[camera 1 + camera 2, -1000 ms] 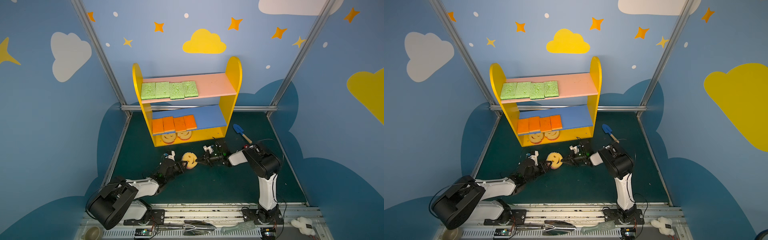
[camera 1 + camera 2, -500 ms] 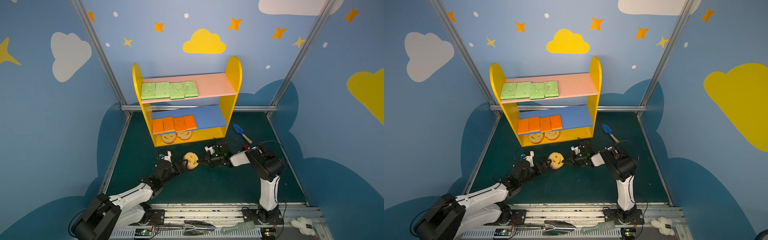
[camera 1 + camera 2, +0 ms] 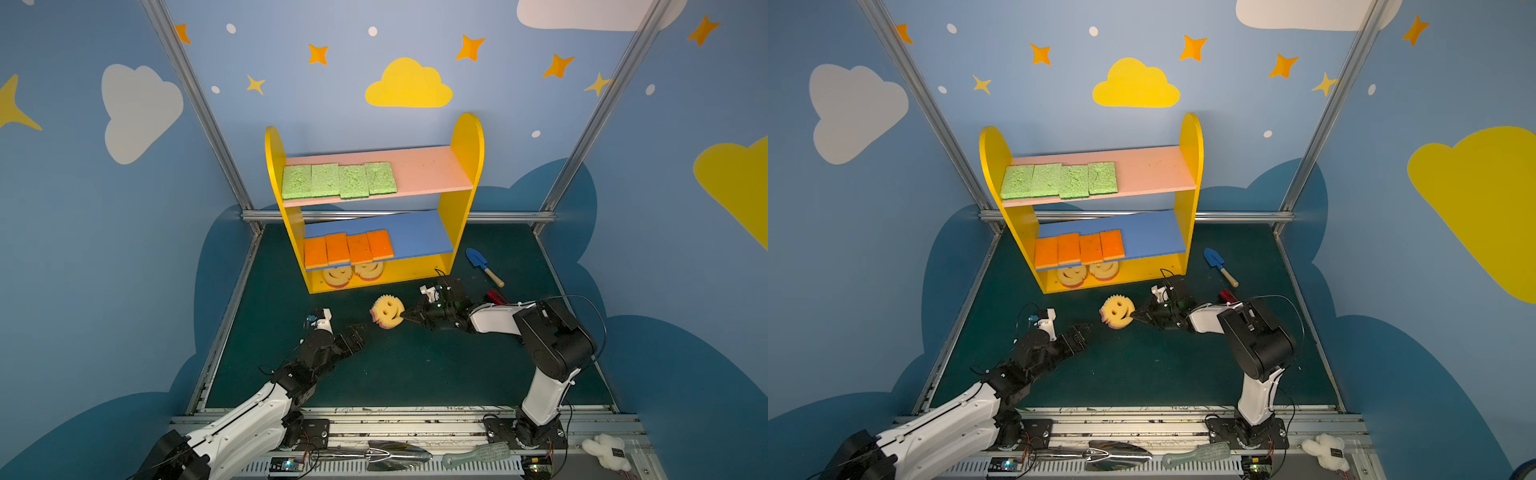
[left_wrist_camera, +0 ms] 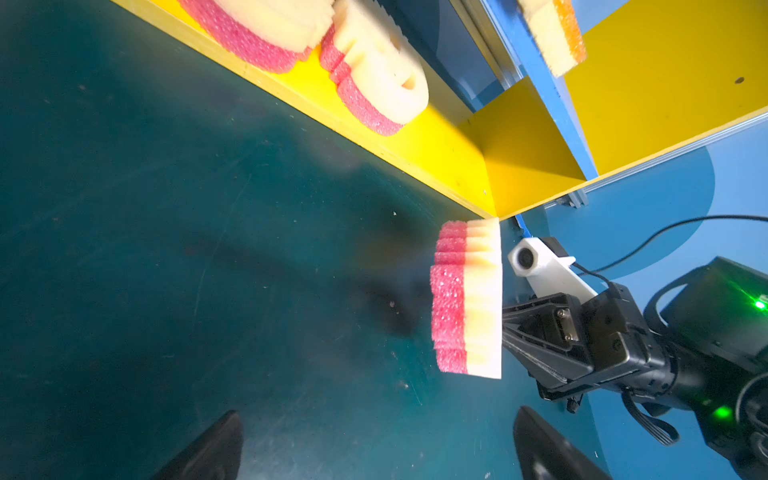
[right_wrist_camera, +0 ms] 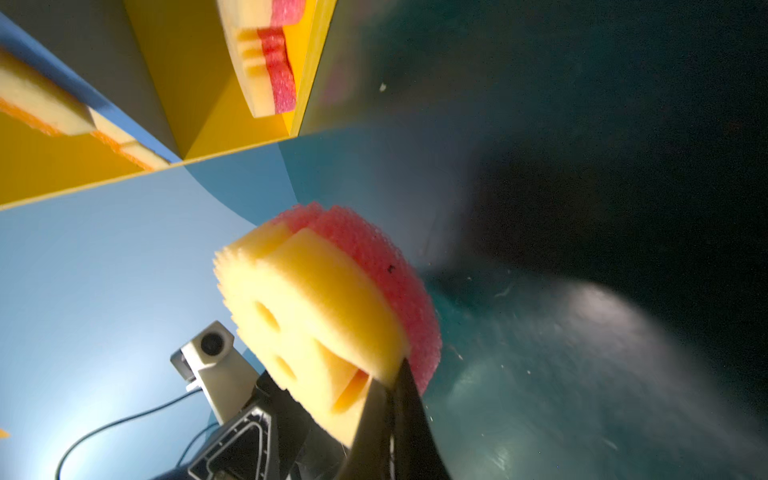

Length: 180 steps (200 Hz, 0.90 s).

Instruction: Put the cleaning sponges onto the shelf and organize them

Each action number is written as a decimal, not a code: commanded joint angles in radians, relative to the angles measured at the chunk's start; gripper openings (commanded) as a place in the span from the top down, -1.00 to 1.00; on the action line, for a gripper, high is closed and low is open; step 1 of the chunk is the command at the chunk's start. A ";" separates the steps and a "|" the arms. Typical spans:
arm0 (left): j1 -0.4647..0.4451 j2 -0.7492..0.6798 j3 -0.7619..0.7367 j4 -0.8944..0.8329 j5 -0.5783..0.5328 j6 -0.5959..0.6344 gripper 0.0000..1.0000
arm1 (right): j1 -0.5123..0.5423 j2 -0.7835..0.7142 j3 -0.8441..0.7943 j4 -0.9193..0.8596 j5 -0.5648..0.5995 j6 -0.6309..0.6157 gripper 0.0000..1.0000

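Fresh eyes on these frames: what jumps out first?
First, the round yellow smiley sponge with the pink underside, pinched at its edge in the shut right claw in front of the yellow-sided wooden shelf. The left claw stands open and empty beside it. Behind, four light-green porous sponges line the pink upper board, four orange-topped ones the blue lower board.

A second ago we saw the left claw (image 3: pixel 358 332) touching the near edge of the smiley sponge (image 3: pixel 387 311). Now its fingers stand spread wide and clear of the sponge, with bare bench (image 3: pixel 415 374) showing between them in both top views. The left arm (image 3: pixel 291 374) has pulled back toward its base and lifted its claw slightly. We now find the sponge pinched by the right claw (image 3: pixel 406 318) alone, and it has shifted slightly toward the shelf (image 3: pixel 467 137).
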 commanded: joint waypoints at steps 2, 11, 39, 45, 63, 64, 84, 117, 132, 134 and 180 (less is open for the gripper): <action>0.003 -0.024 -0.018 -0.031 -0.029 -0.004 -0.99 | -0.004 -0.050 -0.029 -0.026 0.134 0.078 0.98; 0.003 -0.032 -0.013 -0.035 -0.028 0.003 -0.99 | -0.004 -0.058 -0.046 0.008 0.166 0.113 0.98; 0.004 -0.058 0.001 -0.065 -0.030 0.030 -1.00 | -0.007 -0.043 -0.062 0.125 0.225 0.204 0.98; 0.005 -0.061 0.000 -0.068 -0.030 0.031 -0.99 | -0.007 -0.032 -0.058 0.148 0.230 0.220 0.98; 0.014 -0.072 -0.011 -0.060 -0.020 0.024 -0.99 | -0.007 0.007 -0.041 0.215 0.245 0.261 0.98; 0.014 -0.072 -0.011 -0.060 -0.019 0.024 -0.99 | -0.007 0.009 -0.041 0.218 0.247 0.264 0.98; 0.023 -0.089 -0.012 -0.067 0.004 0.028 -0.99 | -0.006 0.043 -0.030 0.290 0.287 0.296 0.98; 0.040 -0.128 -0.004 -0.105 0.021 0.064 -0.99 | -0.005 0.084 -0.005 0.355 0.361 0.316 1.00; 0.052 -0.138 -0.007 -0.108 0.032 0.070 -0.99 | -0.007 0.104 0.011 0.379 0.383 0.326 0.99; 0.053 -0.139 -0.008 -0.108 0.034 0.071 -0.99 | -0.007 0.108 0.014 0.383 0.386 0.326 0.99; 0.094 -0.120 -0.008 -0.106 0.086 0.093 -0.99 | -0.025 0.172 0.104 0.383 0.406 0.322 0.99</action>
